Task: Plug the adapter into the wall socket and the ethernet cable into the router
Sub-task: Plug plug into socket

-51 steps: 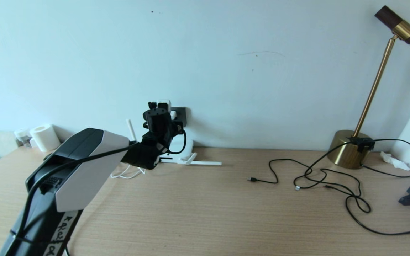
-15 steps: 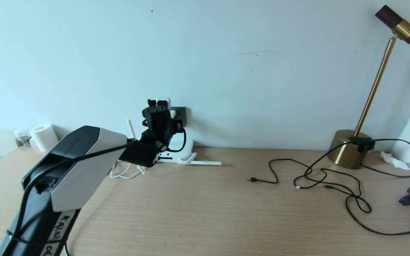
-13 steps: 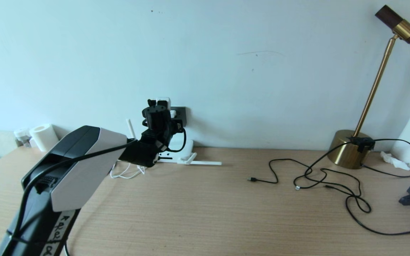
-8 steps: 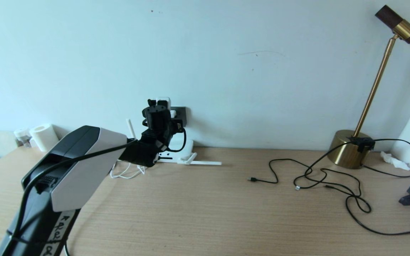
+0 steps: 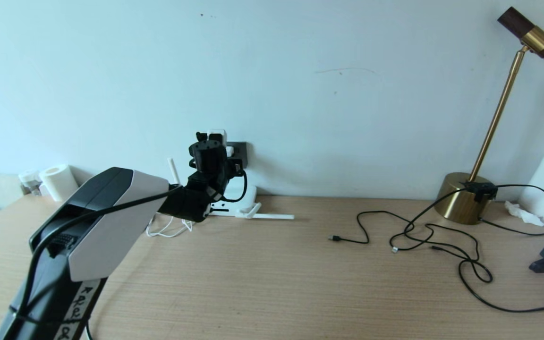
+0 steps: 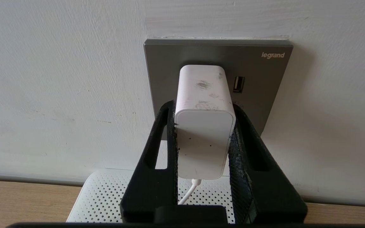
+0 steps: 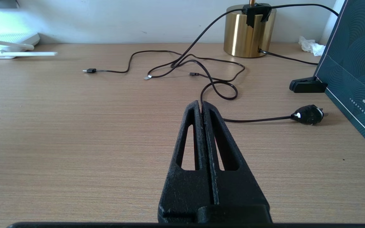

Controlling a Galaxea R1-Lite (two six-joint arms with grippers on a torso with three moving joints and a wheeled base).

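Note:
The white adapter (image 6: 203, 126) stands pressed against the dark grey wall socket (image 6: 265, 79), its thin white cord hanging down from it. My left gripper (image 6: 203, 106) is shut on the adapter, one finger on each side. In the head view the left gripper (image 5: 213, 144) is at the wall with the adapter (image 5: 216, 135) against the socket (image 5: 240, 148). The white router (image 5: 247, 194) lies flat on the desk just below, one antenna (image 5: 272, 216) folded down. My right gripper (image 7: 201, 106) is shut and empty, hovering over the desk. The ethernet cable is out of view.
Thin black cables (image 5: 423, 236) with small connectors sprawl on the right of the desk. A brass lamp (image 5: 461, 200) stands at the wall, its cord ending in a black plug (image 7: 309, 114). A dark box (image 7: 353, 63) sits at the right edge, a paper roll (image 5: 59, 182) far left.
Since the earliest frame my left forearm has hardly moved. The gripper stays at the socket with the adapter; nothing has moved in the last second.

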